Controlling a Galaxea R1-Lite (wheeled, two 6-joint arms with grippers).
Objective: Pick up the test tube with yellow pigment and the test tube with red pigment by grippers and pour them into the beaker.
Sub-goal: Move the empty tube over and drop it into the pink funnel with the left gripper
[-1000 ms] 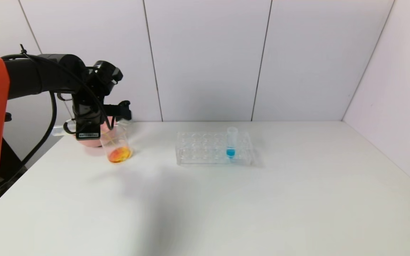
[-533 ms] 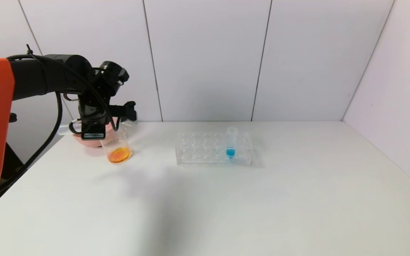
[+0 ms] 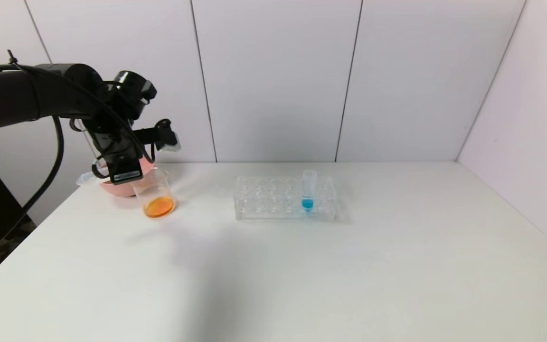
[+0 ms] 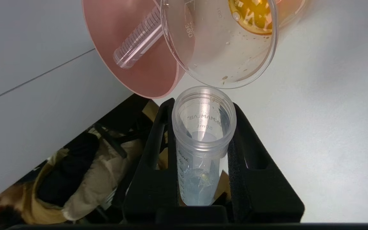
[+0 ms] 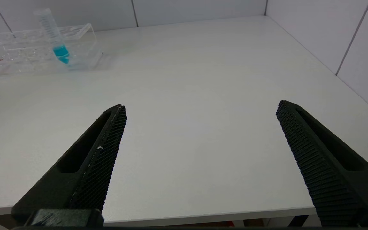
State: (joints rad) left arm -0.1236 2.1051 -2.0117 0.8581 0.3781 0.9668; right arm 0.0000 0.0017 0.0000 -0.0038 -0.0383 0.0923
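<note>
- Left gripper (image 4: 200, 127): raised over the far left corner of the bench (image 3: 302, 266), its fingers closed on a clear, emptied test tube (image 4: 203, 140). Only a faint residue shows inside, so which pigment it carried cannot be told. The tube's open mouth points toward the beaker, just beside its rim.
- Beaker (image 3: 155, 194): stands upright on the bench near the left edge, with a shallow layer of orange liquid at its bottom and droplets on its inner wall.
- Pink bowl (image 4: 133, 64): directly behind the beaker and touching it in the wrist view; a second empty tube (image 4: 139, 40) lies tilted inside it.
- Clear tube rack (image 3: 273, 197): near the middle of the bench, well apart from the beaker, holding one upright tube with blue liquid (image 3: 307, 192).
- Right gripper (image 5: 200, 153): fingers spread wide and holding nothing, hovering above the near right part of the bench, out of the head view.
</note>
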